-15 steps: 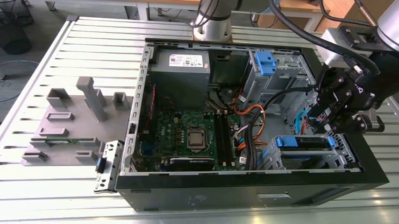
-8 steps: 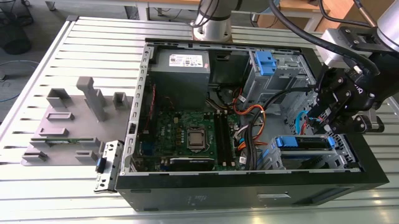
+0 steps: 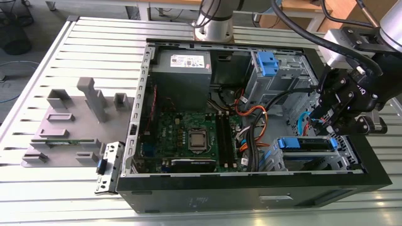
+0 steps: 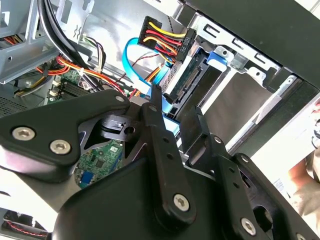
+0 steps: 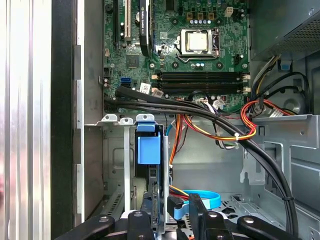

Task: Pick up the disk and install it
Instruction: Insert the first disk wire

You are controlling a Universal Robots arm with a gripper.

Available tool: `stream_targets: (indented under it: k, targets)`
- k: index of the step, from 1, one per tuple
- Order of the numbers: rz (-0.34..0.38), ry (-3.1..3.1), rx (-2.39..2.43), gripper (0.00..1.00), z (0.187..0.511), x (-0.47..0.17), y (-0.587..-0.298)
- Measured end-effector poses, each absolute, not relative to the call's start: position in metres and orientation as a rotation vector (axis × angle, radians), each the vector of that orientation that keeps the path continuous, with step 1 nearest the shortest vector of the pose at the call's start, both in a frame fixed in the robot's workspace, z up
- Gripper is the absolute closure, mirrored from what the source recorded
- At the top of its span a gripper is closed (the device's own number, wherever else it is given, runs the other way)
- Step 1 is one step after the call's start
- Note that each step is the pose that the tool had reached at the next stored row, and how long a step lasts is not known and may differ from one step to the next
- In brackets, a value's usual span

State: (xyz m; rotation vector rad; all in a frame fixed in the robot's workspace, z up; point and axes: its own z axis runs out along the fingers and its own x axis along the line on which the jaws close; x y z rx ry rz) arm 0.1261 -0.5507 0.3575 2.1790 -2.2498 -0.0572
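The disk (image 3: 306,144), silver with blue side rails, sits in the lower drive bay at the front right corner of the open computer case (image 3: 251,190). In both wrist views it shows edge-on: its connector edge (image 4: 189,75) and its blue rail (image 5: 149,149). My gripper (image 3: 328,129) hangs just over the disk's end nearest the exterior view's right. Its black fingers (image 4: 156,112) stand apart, one on each side of the cables beside the disk's end. I cannot tell whether they touch it. In the first wrist view the gripper (image 5: 172,202) is beside the bay wall.
A black power connector with red and yellow wires (image 4: 162,32) and a blue data cable (image 5: 202,197) lie close to the disk. Thick black cables (image 5: 210,117) cross the case. The grey power-supply box (image 3: 182,66), motherboard (image 3: 195,136), upper blue-railed bay (image 3: 267,63) and a grey fixture (image 3: 69,122) are nearby.
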Motion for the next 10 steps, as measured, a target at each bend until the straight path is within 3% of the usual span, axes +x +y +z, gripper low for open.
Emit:
stream_targets:
  k: [6,9,10]
  targets:
    - [-0.057,-2.250,2.179,0.59,0.3575,0.1261,-0.5507]
    - [-0.057,-2.249,2.179,0.72,0.3575,0.1261,-0.5507]
    - [-0.056,-2.249,2.179,0.72,0.3575,0.1261,-0.5507]
